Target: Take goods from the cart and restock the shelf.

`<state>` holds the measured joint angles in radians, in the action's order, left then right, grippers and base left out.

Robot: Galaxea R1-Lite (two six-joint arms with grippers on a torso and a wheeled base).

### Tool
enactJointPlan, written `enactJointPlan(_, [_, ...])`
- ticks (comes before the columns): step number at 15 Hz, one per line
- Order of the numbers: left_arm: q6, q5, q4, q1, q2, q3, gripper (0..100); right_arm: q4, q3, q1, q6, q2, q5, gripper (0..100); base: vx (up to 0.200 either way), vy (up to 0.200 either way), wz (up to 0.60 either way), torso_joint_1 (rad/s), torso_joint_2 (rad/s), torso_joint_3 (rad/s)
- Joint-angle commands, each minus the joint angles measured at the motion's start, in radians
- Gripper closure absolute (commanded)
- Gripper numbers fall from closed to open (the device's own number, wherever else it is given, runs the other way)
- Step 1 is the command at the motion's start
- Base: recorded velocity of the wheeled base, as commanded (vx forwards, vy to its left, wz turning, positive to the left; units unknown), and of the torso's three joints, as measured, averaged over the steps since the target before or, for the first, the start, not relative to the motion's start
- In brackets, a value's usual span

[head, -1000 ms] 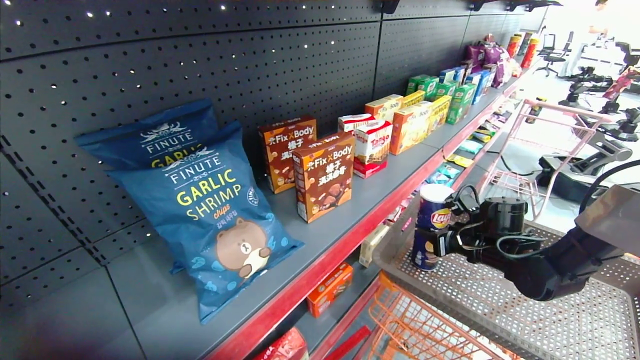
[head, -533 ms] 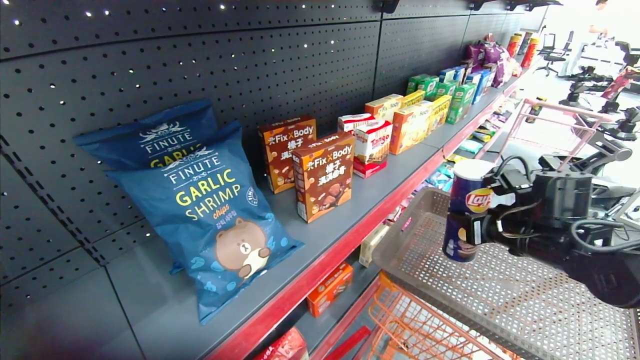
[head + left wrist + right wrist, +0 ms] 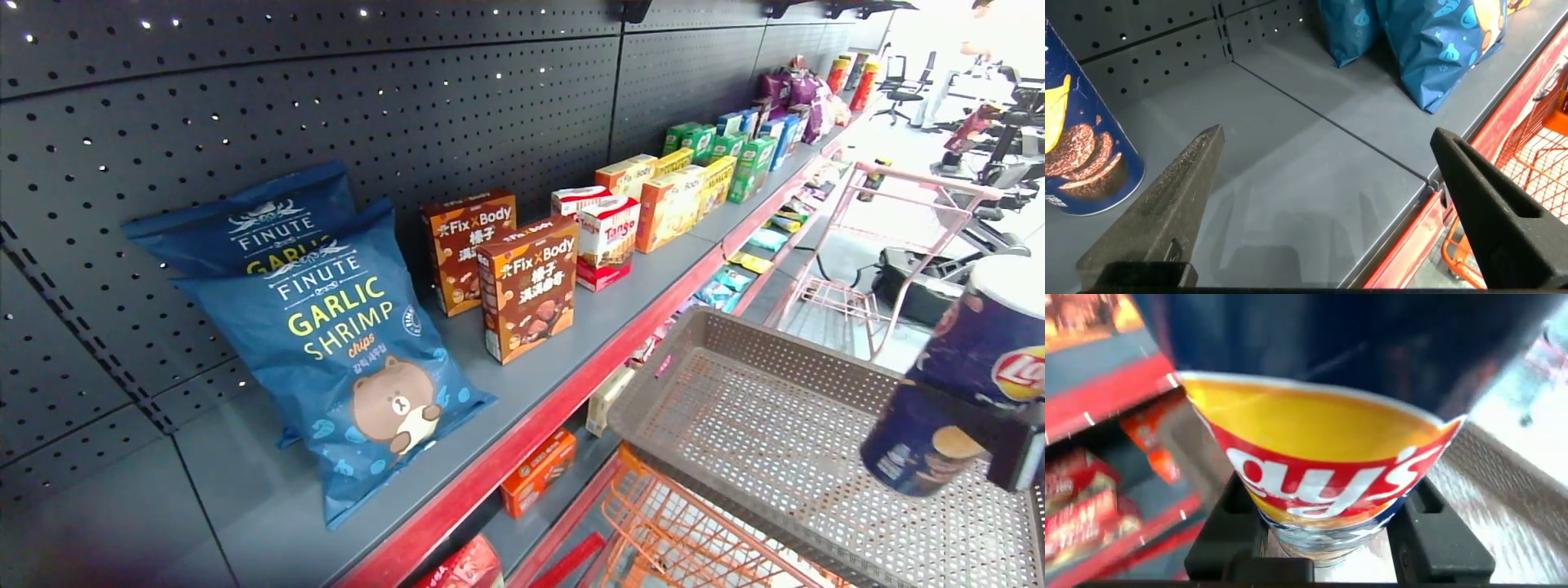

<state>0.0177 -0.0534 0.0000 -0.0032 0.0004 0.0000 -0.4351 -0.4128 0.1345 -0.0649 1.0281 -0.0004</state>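
The right gripper (image 3: 1327, 539) was clamped around a blue chip can (image 3: 951, 384), holding it tilted above the cart basket (image 3: 645, 384), likely for carrying to the shelf (image 3: 604, 310), where the left gripper (image 3: 1323, 204) hovered open.

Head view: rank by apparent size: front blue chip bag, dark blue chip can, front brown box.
1. Front blue foil chip bag
2. Dark blue cylindrical chip can, inflated by nearness
3. Front brown cardboard box
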Motion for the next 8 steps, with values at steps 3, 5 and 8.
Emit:
enactJointPlan(3, [0.002, 0.000, 0.000, 0.000, 0.000, 0.000, 0, 0.156, 0.020, -0.078, 0.046, -0.295, 0.063, 100, 0.000, 0.000, 0.00, 0.000, 0.00, 0.000])
enactJointPlan(5, [0.001, 0.000, 0.000, 0.000, 0.000, 0.000, 0, 0.159, 0.017, -0.069, 0.039, -0.301, 0.066, 100, 0.000, 0.000, 0.00, 0.000, 0.00, 0.000])
enactJointPlan(8, [-0.005, 0.004, 0.000, 0.002, 0.000, 0.000, 0, 0.167, -0.003, -0.065, 0.034, -0.293, 0.056, 100, 0.000, 0.000, 0.00, 0.000, 0.00, 0.000])
